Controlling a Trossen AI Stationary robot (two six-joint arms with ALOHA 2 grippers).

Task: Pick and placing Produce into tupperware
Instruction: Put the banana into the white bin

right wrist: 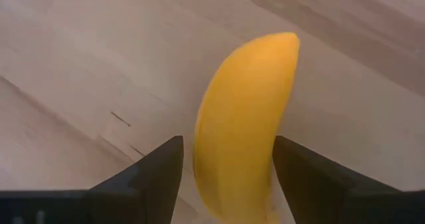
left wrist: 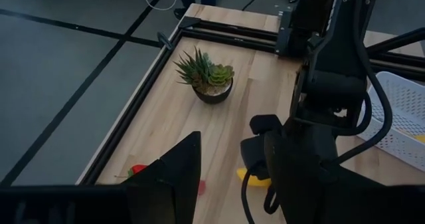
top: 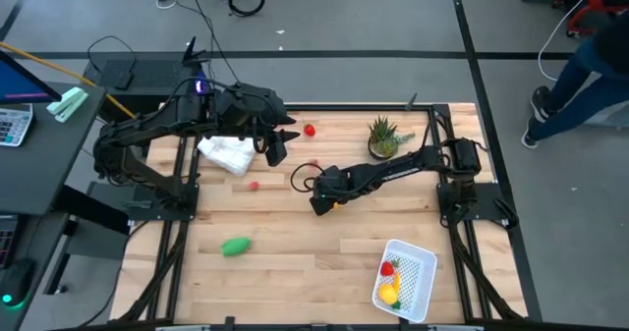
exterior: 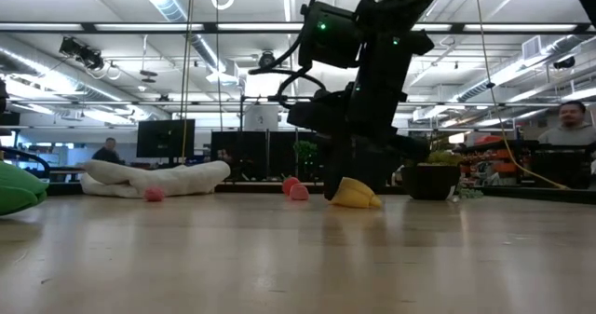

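Yellow curved toy banana (right wrist: 244, 127): lies on the wooden table (top: 295, 262) at mid-table, between the right gripper (right wrist: 226, 167)'s open fingers, not yet clamped. Likely light, rigid, smooth plastic; best taken across its thick middle. White perforated tupperware (top: 418, 262) sits near right, part-filled. Left gripper (top: 278, 146) hovers far left, open.

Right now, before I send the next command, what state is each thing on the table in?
right gripper: down at the table, open, fingers either side of the banana
banana: lying on the wood, not lifted
left gripper: waiting above the cloth, open
tupperware: open, holding red and yellow pieces
green piece: loose on the table
white cloth: crumpled
potted plant: upright
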